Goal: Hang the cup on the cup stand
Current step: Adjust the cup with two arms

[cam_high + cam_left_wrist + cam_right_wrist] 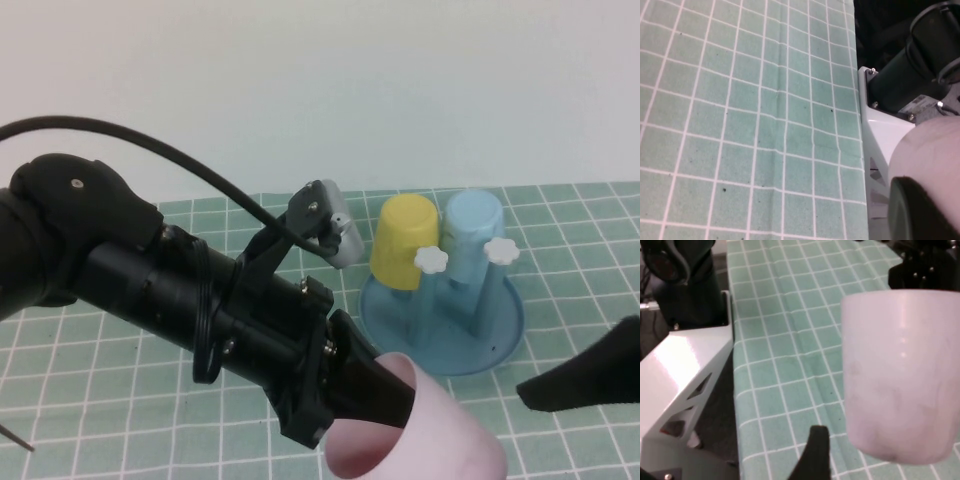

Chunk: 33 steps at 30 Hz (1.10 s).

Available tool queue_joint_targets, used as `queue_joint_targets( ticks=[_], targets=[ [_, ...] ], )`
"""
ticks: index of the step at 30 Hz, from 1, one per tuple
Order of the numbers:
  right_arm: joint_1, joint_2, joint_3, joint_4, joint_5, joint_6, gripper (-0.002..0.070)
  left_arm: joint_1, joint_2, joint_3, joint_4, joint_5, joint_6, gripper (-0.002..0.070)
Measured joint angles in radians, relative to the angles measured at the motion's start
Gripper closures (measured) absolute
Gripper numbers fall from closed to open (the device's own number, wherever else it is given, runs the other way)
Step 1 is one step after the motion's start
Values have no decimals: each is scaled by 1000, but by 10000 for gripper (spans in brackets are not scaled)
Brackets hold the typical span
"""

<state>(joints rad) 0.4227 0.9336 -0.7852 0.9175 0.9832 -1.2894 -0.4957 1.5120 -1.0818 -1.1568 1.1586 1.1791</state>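
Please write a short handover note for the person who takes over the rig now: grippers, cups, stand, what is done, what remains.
Left gripper: near the front table edge, shut on the pink cup, one finger inside its rim, cup lifted and tilted.
Right gripper: high at the right edge, holding nothing visible; open or shut unclear.
Cup stand: behind the pink cup, with the yellow cup and light blue cup upside down on pegs; two white-knobbed pegs show free.
Done: pink cup picked up.
Left: carry it over, hang it on a free peg.

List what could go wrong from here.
1. The left end effector holds the pink cup by its rim only, so it could slip.
2. The stand already carries the yellow cup and blue cup; the pink cup might knock them.
3. The right end effector is close by, risking a bump.
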Motion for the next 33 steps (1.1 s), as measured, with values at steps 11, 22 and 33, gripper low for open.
queue_joint_targets(
  ticks=[11,22,33],
  targets=[
    [177,190,-149,-180,-23,153,-15,0,0,1,7,-14,-91,657],
    [202,345,-185,-187,-59,203,-17,0,0,2,-5,-12,-110,657],
    [202,356,-185,-183,-41,192,105,0,0,2,-8,-14,-108,657]
  ],
)
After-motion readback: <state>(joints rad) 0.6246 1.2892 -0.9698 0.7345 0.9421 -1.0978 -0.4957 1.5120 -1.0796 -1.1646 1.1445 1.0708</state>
